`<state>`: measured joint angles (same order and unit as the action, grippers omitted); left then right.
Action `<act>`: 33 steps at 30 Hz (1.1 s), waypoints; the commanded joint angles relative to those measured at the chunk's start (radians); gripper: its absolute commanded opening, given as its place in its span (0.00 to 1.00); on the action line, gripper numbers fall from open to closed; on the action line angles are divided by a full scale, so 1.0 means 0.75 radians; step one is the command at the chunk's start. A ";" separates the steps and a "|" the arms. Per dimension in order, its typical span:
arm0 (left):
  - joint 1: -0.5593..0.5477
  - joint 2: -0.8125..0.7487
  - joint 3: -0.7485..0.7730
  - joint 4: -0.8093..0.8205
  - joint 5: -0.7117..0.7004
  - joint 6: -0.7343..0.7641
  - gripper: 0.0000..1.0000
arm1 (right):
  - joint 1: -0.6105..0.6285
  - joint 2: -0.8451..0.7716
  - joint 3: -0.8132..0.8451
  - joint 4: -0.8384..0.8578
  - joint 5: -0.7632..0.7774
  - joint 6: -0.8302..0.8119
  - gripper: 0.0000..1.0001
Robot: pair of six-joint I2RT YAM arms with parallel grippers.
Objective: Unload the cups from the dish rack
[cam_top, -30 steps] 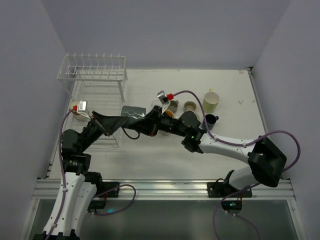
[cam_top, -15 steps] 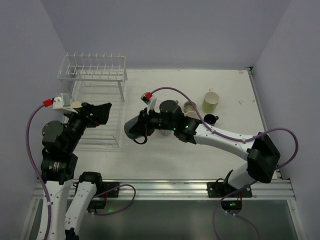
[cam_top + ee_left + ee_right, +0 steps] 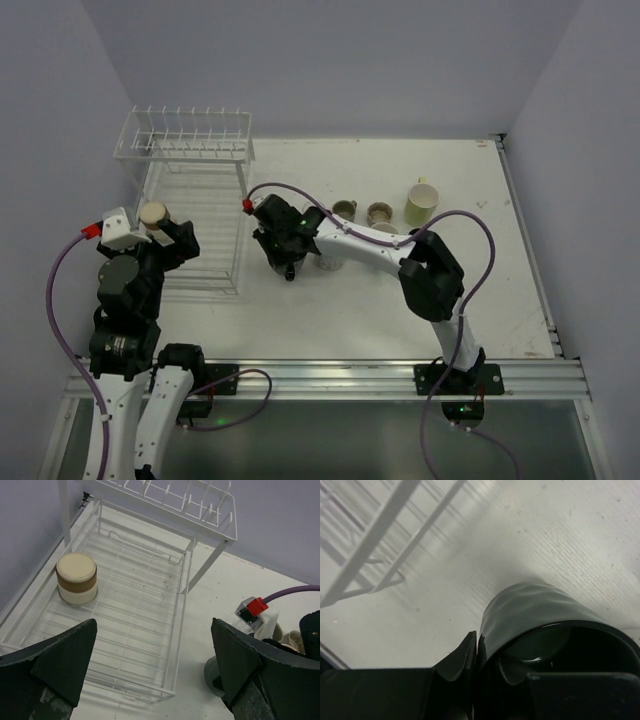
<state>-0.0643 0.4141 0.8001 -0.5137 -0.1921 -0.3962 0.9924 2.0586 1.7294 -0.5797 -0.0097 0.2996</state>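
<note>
My right gripper (image 3: 485, 650) is shut on the rim of a dark grey cup (image 3: 535, 615), one finger outside the wall and one inside. It holds the cup upright, low over or on the table, just right of the dish rack (image 3: 195, 225); in the top view my right gripper (image 3: 285, 255) hides most of the cup. The cup's base shows in the left wrist view (image 3: 214, 672). My left gripper (image 3: 153, 625) is open and empty above the rack's near end (image 3: 180, 243). A tan cup (image 3: 76, 579) stands upside down in the rack's lower tray (image 3: 152, 212).
A pale yellow-green mug (image 3: 422, 203), two small tan cups (image 3: 345, 209) (image 3: 380, 212) and a clear glass (image 3: 330, 256) stand on the table behind and beside my right arm. The rack's raised peg shelf (image 3: 185, 135) holds nothing. Walls close the left, back and right.
My left arm has drawn back left over the rack. My right gripper has lowered the dark grey cup and turned it upright beside the rack.
</note>
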 commanded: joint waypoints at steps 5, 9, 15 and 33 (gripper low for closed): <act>-0.017 -0.018 -0.085 0.049 -0.120 0.031 1.00 | 0.051 0.178 0.259 -0.137 0.168 -0.117 0.00; -0.019 -0.016 -0.106 0.059 -0.130 0.031 1.00 | 0.061 0.213 0.259 -0.121 0.207 -0.115 0.00; -0.021 0.000 -0.106 0.067 -0.139 0.023 1.00 | 0.070 0.205 0.212 -0.076 0.240 -0.101 0.44; -0.012 0.462 -0.001 0.090 -0.335 -0.083 1.00 | 0.070 -0.648 -0.378 0.437 -0.134 -0.019 0.99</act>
<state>-0.0746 0.7334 0.7612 -0.4927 -0.3408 -0.4126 1.0370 1.6901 1.5425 -0.3698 -0.0307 0.2604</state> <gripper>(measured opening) 0.997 0.989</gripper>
